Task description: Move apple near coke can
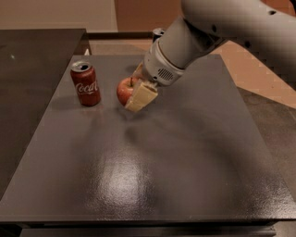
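At the left of the dark tabletop [152,185], upright: coke can [85,84]. Just to its right, near but apart: apple [123,90], clamped in the end effector [132,92], with a pale finger [141,96] across its right side. Behind the arm [222,28], mostly hidden: another can [158,32].

Likely a robot test lab or office space, though little background shows: a dark grey glossy table [185,185] lies under the cream-padded gripper [133,89], which clasps a small red apple [123,90]. Another dark table [27,69] stands left of it, tan floor [273,92] to its right, and a plain beige wall [55,14] beyond.
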Action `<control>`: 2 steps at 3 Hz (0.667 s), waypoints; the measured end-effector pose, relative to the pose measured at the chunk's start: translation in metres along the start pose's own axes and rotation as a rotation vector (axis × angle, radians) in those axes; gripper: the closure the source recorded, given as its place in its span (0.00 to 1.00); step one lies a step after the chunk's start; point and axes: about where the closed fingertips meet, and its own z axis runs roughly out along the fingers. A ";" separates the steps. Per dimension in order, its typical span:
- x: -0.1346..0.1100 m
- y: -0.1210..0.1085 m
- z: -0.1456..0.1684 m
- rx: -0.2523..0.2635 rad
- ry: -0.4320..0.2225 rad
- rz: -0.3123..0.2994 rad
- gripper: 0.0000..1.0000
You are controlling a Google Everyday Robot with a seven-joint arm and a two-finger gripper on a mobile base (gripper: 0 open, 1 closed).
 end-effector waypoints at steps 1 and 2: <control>-0.015 -0.003 0.022 -0.005 0.000 -0.002 1.00; -0.021 -0.009 0.039 -0.001 -0.011 0.018 1.00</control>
